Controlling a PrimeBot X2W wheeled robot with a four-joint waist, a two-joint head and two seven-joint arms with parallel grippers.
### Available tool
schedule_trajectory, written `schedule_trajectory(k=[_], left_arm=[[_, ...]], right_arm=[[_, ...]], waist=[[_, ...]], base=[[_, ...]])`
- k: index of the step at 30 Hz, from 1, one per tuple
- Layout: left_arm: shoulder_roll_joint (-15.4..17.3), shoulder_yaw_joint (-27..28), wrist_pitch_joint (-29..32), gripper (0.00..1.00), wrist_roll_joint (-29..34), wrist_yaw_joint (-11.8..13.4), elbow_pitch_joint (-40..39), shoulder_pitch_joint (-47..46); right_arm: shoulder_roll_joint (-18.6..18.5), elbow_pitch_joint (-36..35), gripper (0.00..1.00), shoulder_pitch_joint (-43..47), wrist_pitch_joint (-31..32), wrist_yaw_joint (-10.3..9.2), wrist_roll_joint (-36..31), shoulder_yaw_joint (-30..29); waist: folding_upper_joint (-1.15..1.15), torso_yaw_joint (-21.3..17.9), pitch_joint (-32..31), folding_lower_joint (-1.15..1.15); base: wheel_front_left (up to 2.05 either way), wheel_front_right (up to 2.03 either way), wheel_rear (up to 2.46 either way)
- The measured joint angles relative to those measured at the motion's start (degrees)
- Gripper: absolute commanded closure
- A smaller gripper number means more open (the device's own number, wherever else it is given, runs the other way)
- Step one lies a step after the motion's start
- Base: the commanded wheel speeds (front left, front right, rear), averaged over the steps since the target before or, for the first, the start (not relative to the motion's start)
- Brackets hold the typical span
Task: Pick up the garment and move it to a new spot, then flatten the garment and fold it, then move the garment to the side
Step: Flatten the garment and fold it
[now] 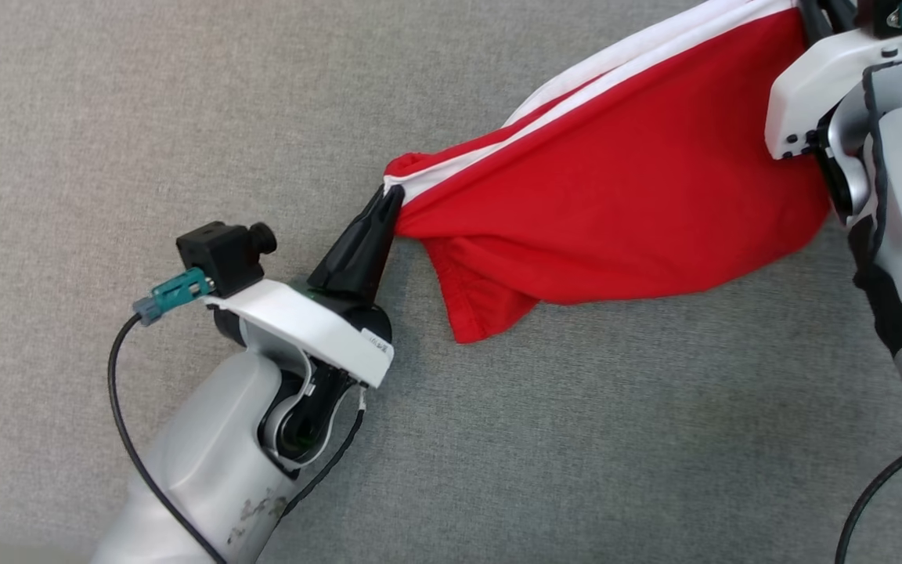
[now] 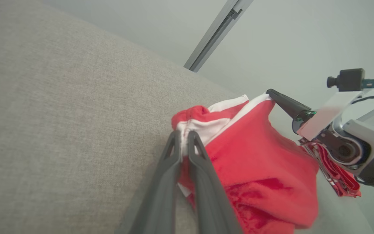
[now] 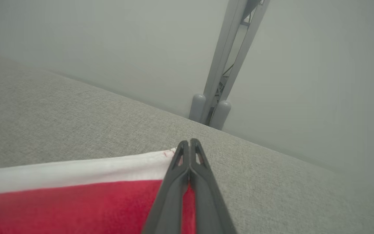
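1. A red fabric garment (image 1: 615, 196) with a white band along its upper edge hangs stretched between two grippers above a grey woven cloth surface (image 1: 146, 117). In the head view it runs from the middle up to the top right corner.
2. The cloth sags between the two grips. A loose hemmed corner droops towards the surface; whether it touches cannot be told.
3. The left gripper (image 1: 390, 200), two long dark fingers on a white and silver arm, is closed on the garment's lower left end, pinching the white band.
4. The right gripper (image 3: 189, 144) is closed on the other end, its fingers pressed together over the band's corner.
5. The head view gives the full span of cloth, with the right gripper's fingers cut off by the picture's top edge.
6. The left wrist view shows bunched red and white folds at its own fingertips (image 2: 175, 139), the right gripper's tip at the far end, and a grey metal rail (image 2: 216, 32) on a pale wall.
7. The right wrist view shows the band lying smooth, and a grey metal post (image 3: 221, 81) with two rounded feet beyond the surface.
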Motion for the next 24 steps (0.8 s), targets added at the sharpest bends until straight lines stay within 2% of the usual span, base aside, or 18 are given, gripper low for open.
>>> schedule_trajectory(k=[11,12,13,15,16,17,18,24], left_arm=[[-1.22,-3.33,-1.6,1.0,-0.03,0.0,4.26,-4.94],[-1.25,-3.54,-1.86,0.88,-0.02,0.0,4.76,-5.42],[-1.3,-3.77,-1.93,0.65,0.05,0.0,5.22,-5.89],[-1.43,-4.11,-2.32,0.52,0.1,-0.01,6.15,-6.32],[-1.55,-4.21,-2.37,0.41,0.09,0.0,6.58,-6.55],[-1.64,-4.3,-2.43,0.23,0.09,-0.01,7.11,-6.8],[-1.72,-4.34,-2.59,0.0,0.1,-0.01,7.75,-6.92],[-2.18,-2.92,-3.04,0.0,1.49,0.0,10.55,-6.88]], right_arm=[[-0.26,6.19,1.0,-4.19,-1.75,0.0,-5.2,-3.68],[-0.19,6.44,1.0,-4.44,-1.79,0.0,-5.27,-4.22],[-0.02,6.54,0.84,-4.52,-2.05,0.0,-5.3,-4.83],[0.4,6.91,0.71,-4.52,-2.29,-0.01,-5.3,-5.9],[0.56,7.01,0.63,-4.52,-2.47,-0.01,-5.32,-6.28],[0.7,7.05,0.51,-4.52,-2.59,-0.01,-5.52,-6.67],[0.79,7.16,0.0,-4.5,-2.71,-0.01,-5.61,-7.1],[2.53,4.88,0.0,-2.94,-4.17,-0.01,-6.14,-7.61]], waist=[[0.0,1.85,2.53,0.0],[0.0,1.85,2.55,0.0],[0.0,1.85,2.54,0.0],[0.0,1.86,2.49,0.0],[0.0,1.83,2.45,0.0],[0.0,1.78,2.41,0.0],[0.0,1.74,2.33,0.0],[0.0,1.1,0.86,0.0]], base=[[0.0,0.0,0.0],[0.0,0.0,0.0],[0.0,0.0,0.0],[0.0,0.0,0.0],[0.0,0.0,0.0],[0.0,0.0,0.0],[0.0,0.0,0.0],[0.0,0.0,0.0]])
